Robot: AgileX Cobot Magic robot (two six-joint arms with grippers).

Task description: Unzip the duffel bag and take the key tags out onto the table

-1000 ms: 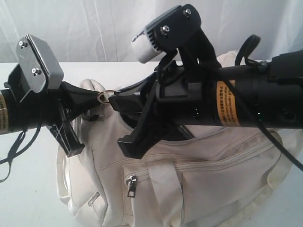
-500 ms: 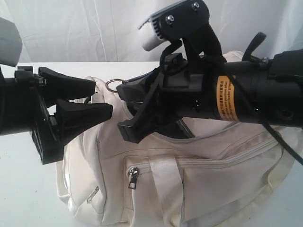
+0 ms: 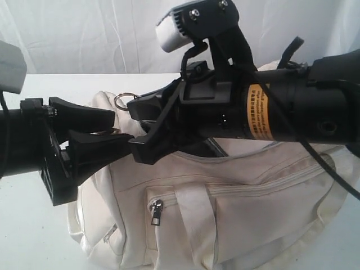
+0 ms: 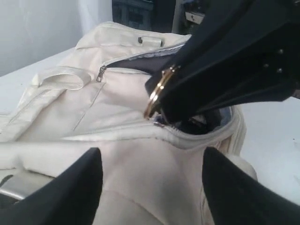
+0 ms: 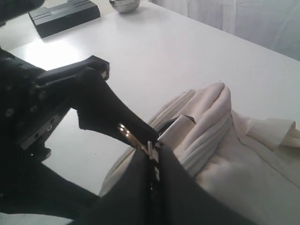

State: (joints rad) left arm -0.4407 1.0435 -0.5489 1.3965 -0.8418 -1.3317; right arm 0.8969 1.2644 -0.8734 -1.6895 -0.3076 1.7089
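Note:
The cream duffel bag (image 3: pixel 236 214) lies on the white table (image 3: pixel 22 236). Its side pocket zipper (image 3: pixel 156 214) faces the exterior camera. My right gripper (image 3: pixel 134 108) reaches across the top of the bag and is shut on the metal ring (image 3: pixel 120 101) of the top zipper's pull. The same ring (image 4: pixel 152 101) hangs over a short open stretch of zipper with dark inside (image 4: pixel 206 124). My left gripper (image 3: pixel 121 125) stands open at the bag's left end. Cream fabric shows between its fingers (image 4: pixel 70 187), and nothing is held. The key tags are hidden.
In the right wrist view a black box (image 5: pixel 63 16) and a metal bowl (image 5: pixel 124 4) sit at the far edge of the table (image 5: pixel 164 56). A white curtain (image 3: pixel 84 34) hangs behind. The bag's webbing handle (image 4: pixel 61 77) lies flat on its side.
The left gripper was shut by the ring a second ago. It has opened, turned and risen beside the bag's end. The right gripper has shifted slightly left with the ring.

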